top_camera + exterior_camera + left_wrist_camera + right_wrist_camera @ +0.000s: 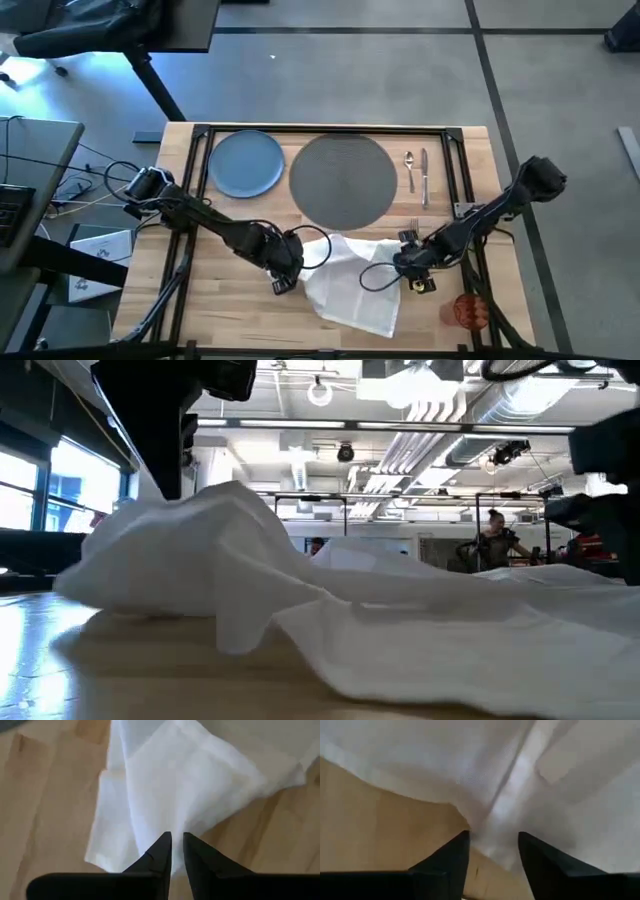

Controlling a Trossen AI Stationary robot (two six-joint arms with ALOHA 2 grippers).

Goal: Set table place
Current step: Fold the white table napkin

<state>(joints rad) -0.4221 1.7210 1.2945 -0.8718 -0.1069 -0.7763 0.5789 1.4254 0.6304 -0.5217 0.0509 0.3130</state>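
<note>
While the napkin sits crumpled at the near middle of the table, you have both arms down at it, one on each side.

Napkin (350, 280): white cloth, rumpled and partly folded over itself, lying on the bare wood just in front of the mat; it needs flattening or folding before it can take its spot.

Left gripper (177, 851): at the cloth's left edge, fingers nearly together with a fold of napkin between the tips, so you look to be pinching that edge to pull it straight.

Right gripper (493, 851): at the cloth's right edge, fingers apart with cloth bunched just ahead of them, nothing clamped; it seems placed to take the opposite side.

Mat (343, 180): dark woven round, centred at the far side, bare.

Plate (246, 163): blue, left of the mat and beside it, not yet on it.

Spoon (409, 168) and knife (424, 175): side by side, right of the mat.

Cup (470, 311): orange, near right corner, well apart from the mat.

Table (160, 290): pale planks; the fork is hard to make out.
</note>
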